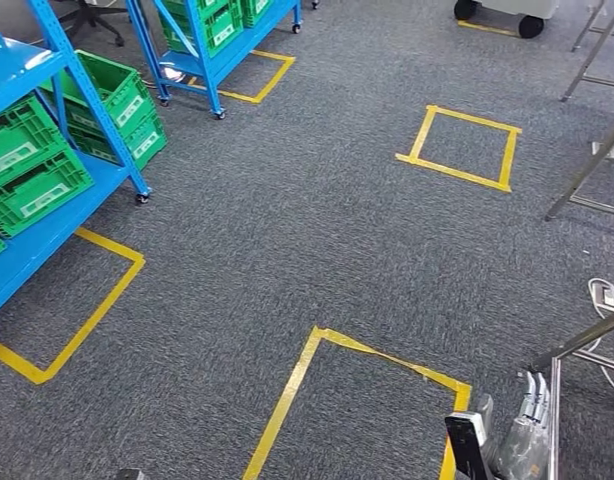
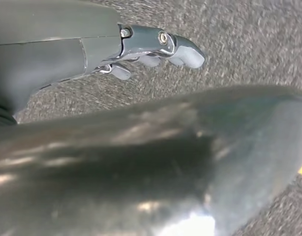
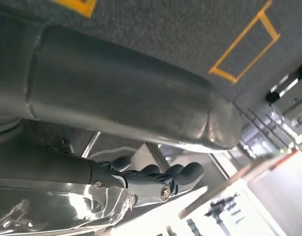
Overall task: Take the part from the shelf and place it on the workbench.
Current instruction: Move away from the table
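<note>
Right hand (image 1: 524, 432) holding nothing, fingers extended. Left hand (image 2: 157, 46) holding nothing, fingers extended. White labels on green plastic crates (image 1: 32, 165) unreadable.

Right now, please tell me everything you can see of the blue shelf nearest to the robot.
The blue shelf stands at the left of the head view. It looks like painted metal, with slanted posts and flat boards. Green crates with white labels sit on its boards. A small wheel carries its leg on the grey carpet, beside yellow tape lines. Nothing else touches it.

Left hand (image 2: 157, 46): grey metal fingers, round screw heads, beside a smooth dark grey cover (image 2: 42, 54)
</note>
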